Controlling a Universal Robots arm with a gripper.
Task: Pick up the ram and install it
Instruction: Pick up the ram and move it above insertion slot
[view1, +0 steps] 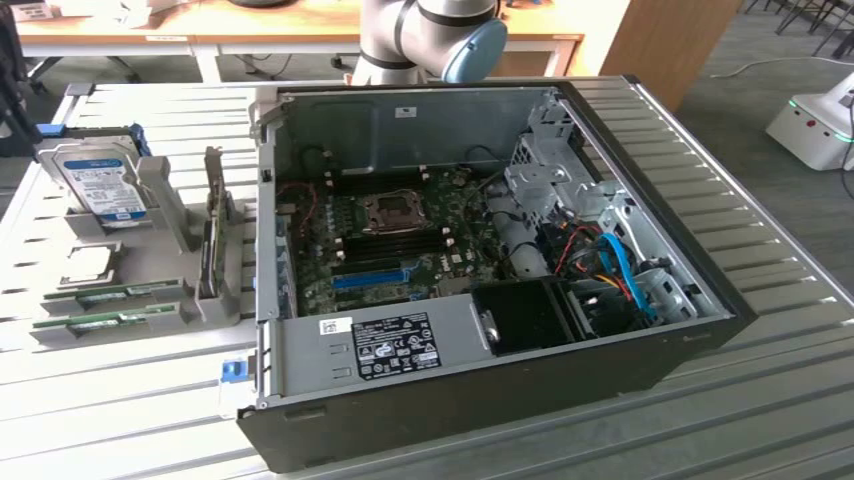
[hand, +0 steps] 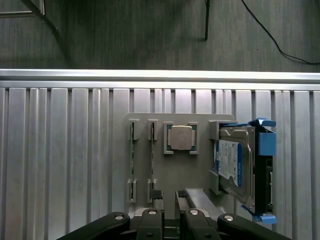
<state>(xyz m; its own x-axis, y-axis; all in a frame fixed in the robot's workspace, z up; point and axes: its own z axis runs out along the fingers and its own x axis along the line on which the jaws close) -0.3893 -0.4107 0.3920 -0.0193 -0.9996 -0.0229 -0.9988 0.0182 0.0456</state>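
Two ram sticks, thin green boards, lie in slots of a grey holder (view1: 200, 305) on the exterior view's left: one (view1: 114, 294) and another (view1: 104, 322). In the wrist view they stand edge-on (hand: 132, 160) (hand: 151, 159) in the same holder (hand: 172, 170). My gripper (hand: 169, 195) hovers high over the holder, near the inner stick and touching nothing. Its black fingertips (hand: 156, 195) stand a narrow gap apart with nothing between them. The open computer case (view1: 641, 360) shows the motherboard with black memory slots (view1: 400, 236) beside the CPU socket (view1: 395, 209).
A hard drive with a blue label (view1: 100, 185) (hand: 232, 165) stands in the holder beside a silver CPU chip (view1: 87, 262) (hand: 180, 137). An upright card (view1: 214, 230) stands near the case wall. The motherboard has a blue slot (view1: 367, 277). The ribbed metal table (view1: 747, 400) ends at a floor edge (hand: 160, 75).
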